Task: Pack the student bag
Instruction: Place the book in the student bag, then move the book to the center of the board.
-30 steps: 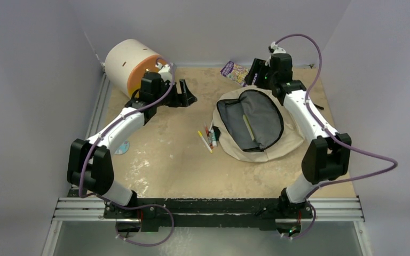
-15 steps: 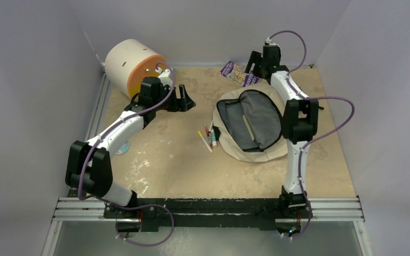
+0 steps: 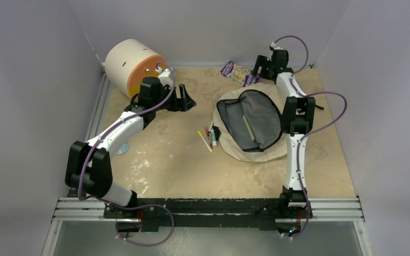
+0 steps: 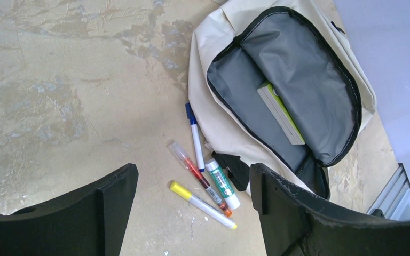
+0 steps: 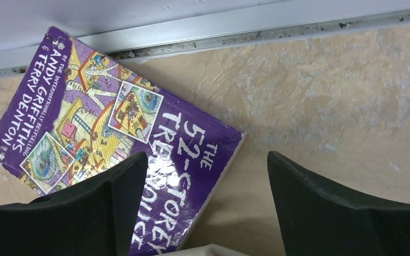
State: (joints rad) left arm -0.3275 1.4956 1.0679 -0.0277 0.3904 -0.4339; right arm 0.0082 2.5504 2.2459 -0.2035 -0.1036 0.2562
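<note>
The student bag [image 3: 256,156] lies open at centre right, beige with dark grey lining, and a green-and-white book [image 3: 249,128] sits inside. In the left wrist view the bag [image 4: 213,48] and that book [image 4: 280,112] show clearly. Several markers [image 3: 208,138] lie by the bag's left edge. A purple book [image 3: 238,73] lies at the back. My left gripper [image 3: 187,98] is open and empty, high above the markers [image 4: 197,176]. My right gripper [image 3: 260,68] is open and empty, its jaws straddling the purple book's [image 5: 112,133] right edge.
A cream cylindrical drawer unit [image 3: 131,66] with an orange front stands at the back left. A small disc [image 3: 121,149] lies near the left edge. A metal rail [image 5: 245,32] and the back wall run just behind the purple book.
My right arm has swung its elbow inward and reached further back, bringing its gripper over the purple book's edge. My left arm has barely moved.
</note>
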